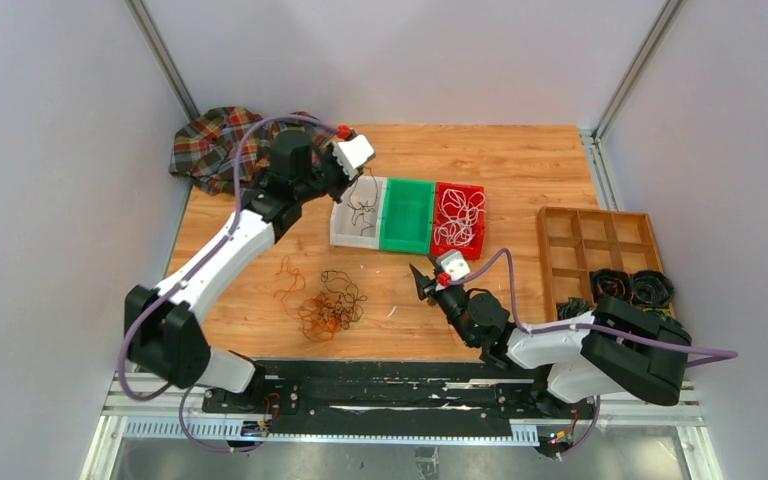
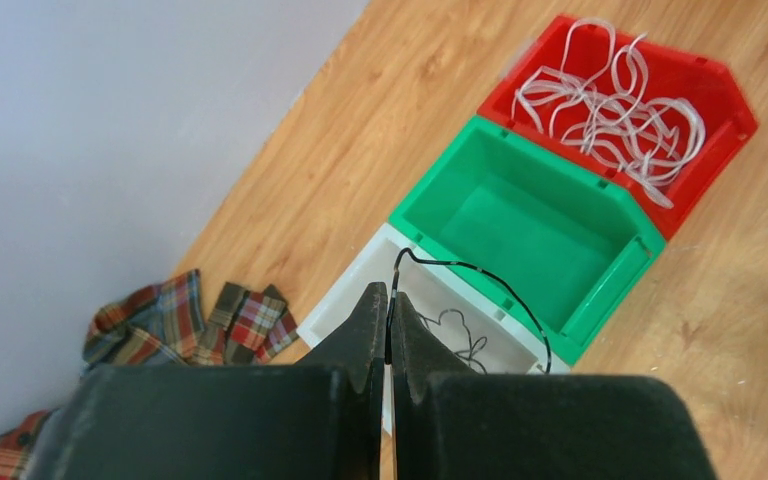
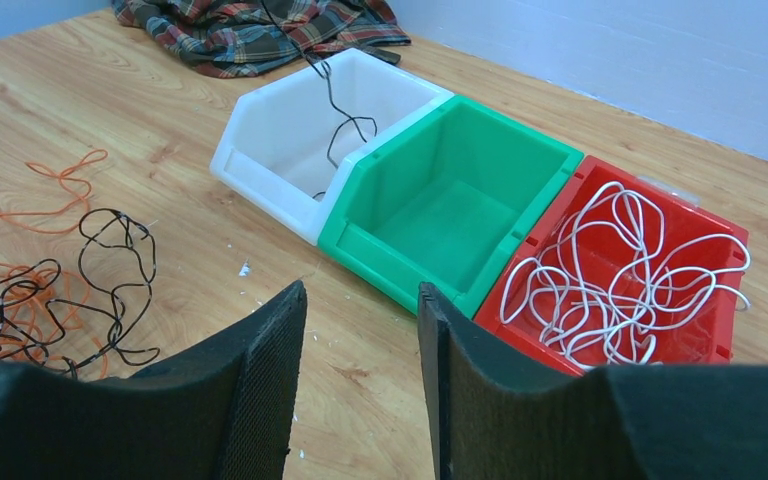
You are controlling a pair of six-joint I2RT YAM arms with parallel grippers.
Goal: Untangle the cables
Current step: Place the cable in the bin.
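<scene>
Right, your left gripper point(image 2: 388, 325) pinches a black cable point(image 2: 490, 275) dangling into the white bin point(image 2: 345, 300); your right gripper point(image 3: 360, 310) gapes empty, the orange-black tangle point(image 1: 328, 305) on the table point(image 1: 520, 160) to its left.

Bright, even light from above; soft shadows inside green bin point(image 3: 440, 215); dark close-up right gripper fingers point(image 3: 260, 390) below bin; pictures sharp, colours strong

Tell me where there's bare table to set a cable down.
Bare wood: the far strip behind the green bin, and the gap between the red bin and the wooden tray. Crowded: near left, around the cable tangle.
</scene>
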